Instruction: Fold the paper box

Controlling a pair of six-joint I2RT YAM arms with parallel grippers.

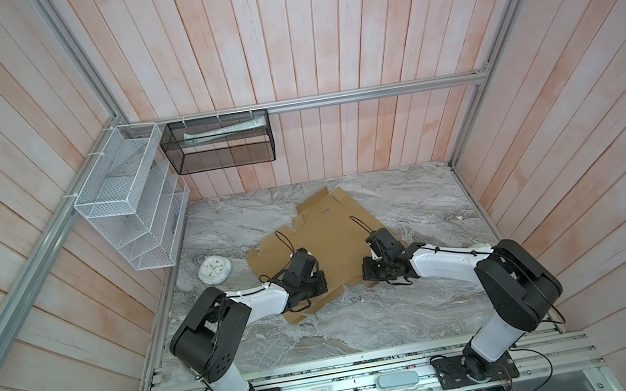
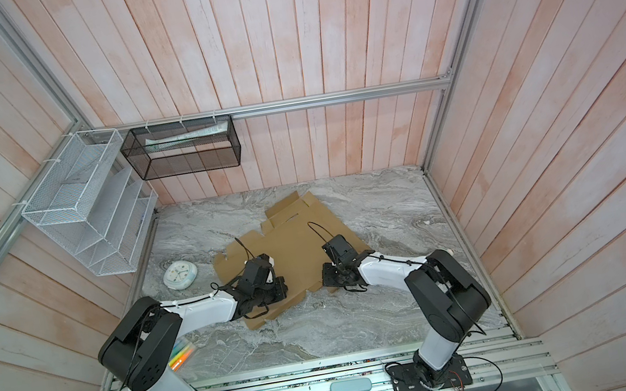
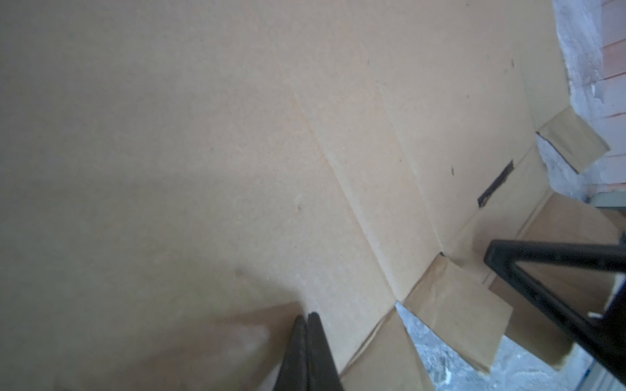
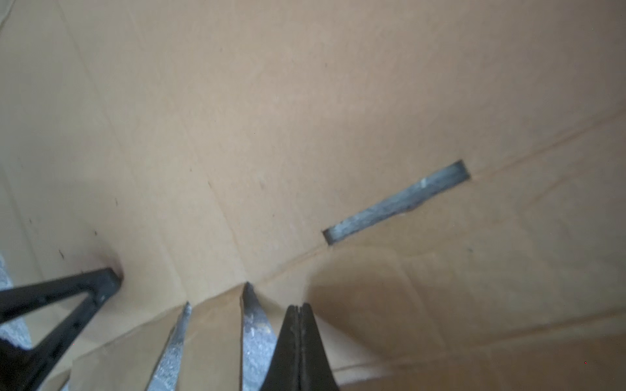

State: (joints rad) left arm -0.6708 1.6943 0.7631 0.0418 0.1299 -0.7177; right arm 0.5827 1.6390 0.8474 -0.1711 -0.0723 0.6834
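Black-and-white, your left arm (image 1: pixel 259 297) and right arm (image 1: pixel 438 259) bend at the elbow and reach inward, low over the near edge of the paper box (image 1: pixel 330 240). Both sets of jaws are pressed fully together, holding nothing, tips pointing down at the cardboard. Plain brown, it lies unfolded mid-way across the grey marbled tabletop (image 1: pixel 410 207), creased and slotted, its flaps spread flat toward the far plank wall (image 1: pixel 324 56).
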